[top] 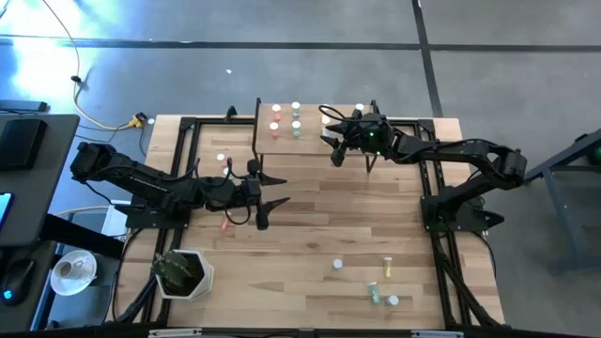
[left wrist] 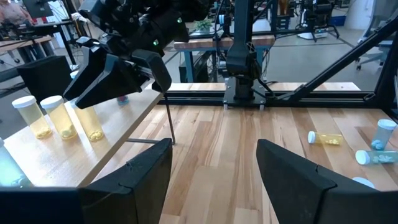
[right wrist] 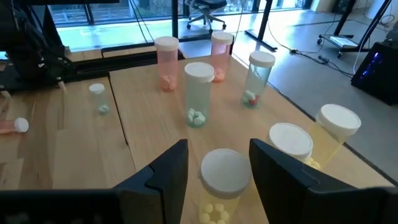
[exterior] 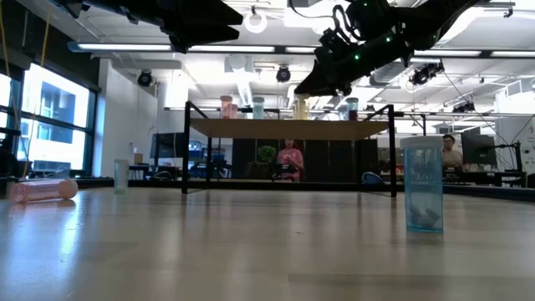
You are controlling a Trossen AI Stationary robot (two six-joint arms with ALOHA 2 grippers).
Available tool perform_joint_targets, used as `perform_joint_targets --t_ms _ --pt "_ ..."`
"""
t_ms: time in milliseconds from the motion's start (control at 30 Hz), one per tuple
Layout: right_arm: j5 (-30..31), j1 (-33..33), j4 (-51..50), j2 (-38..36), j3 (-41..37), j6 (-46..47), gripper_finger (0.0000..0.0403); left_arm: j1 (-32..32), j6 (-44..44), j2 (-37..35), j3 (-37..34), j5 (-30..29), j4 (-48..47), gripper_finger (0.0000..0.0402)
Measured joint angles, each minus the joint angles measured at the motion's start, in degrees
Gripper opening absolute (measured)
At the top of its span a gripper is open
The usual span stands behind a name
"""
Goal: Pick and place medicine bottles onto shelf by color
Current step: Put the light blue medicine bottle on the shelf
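Shelf (top: 310, 143): light-wood board on thin black legs, at the far middle of the plank counter (top: 319, 225), close to the bottle standing left of it.
Right arm: reaches in from the right and hangs over the shelf's right half, covering part of the yellow row from above.
Left arm: stretches across the counter's left side, short of the shelf.
Plant pot (top: 183, 274): one white pot with a green plant at the near left corner, clear of both arms.
Right gripper (right wrist: 217, 155): released; its fingers flank the white cap of a yellow bottle (right wrist: 224, 180) that stands on the shelf, with a thin gap showing.
Left gripper (top: 274, 191): spread wide with nothing between the jaws, above bare planks in front of the shelf.
Bottles on shelf: seven counted in the right wrist view, all upright; two pink bottles (right wrist: 166, 62), two green bottles (right wrist: 199, 93), three yellow.
Bottles on counter: a pink bottle (top: 225, 223) lies beneath the left arm; one white-capped bottle (top: 221, 157) stands left of the shelf; a loose cluster (top: 380, 282) of green, yellow and blue-grey ones sits near the front right; exact count unclear.
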Motion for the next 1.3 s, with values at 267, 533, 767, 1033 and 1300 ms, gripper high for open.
perform_joint_targets --t_ms 267,533,767,1033,1300 --pt "0.0 0.0 1.7 -0.1 0.0 -1.0 0.0162 0.0 0.0 0.0 0.0 0.0 0.0 0.0225" --pt "0.0 0.1 1.4 -3.0 0.0 -0.9 0.0162 0.0 0.0 0.0 0.0 0.0 0.0 0.0225" --pt "0.0 2.2 -4.7 -8.0 0.0 3.9 0.0162 0.0 0.0 0.0 0.0 -0.6 -1.6 0.0225" --pt "0.0 9.2 -9.8 -14.1 0.0 3.1 0.0162 -0.6 0.0 0.0 0.0 -9.3 -6.9 0.0225" --pt "0.0 15.4 -17.1 -18.7 0.0 4.4 0.0162 -3.7 -3.1 0.0 0.0 -24.9 -17.5 0.0225"
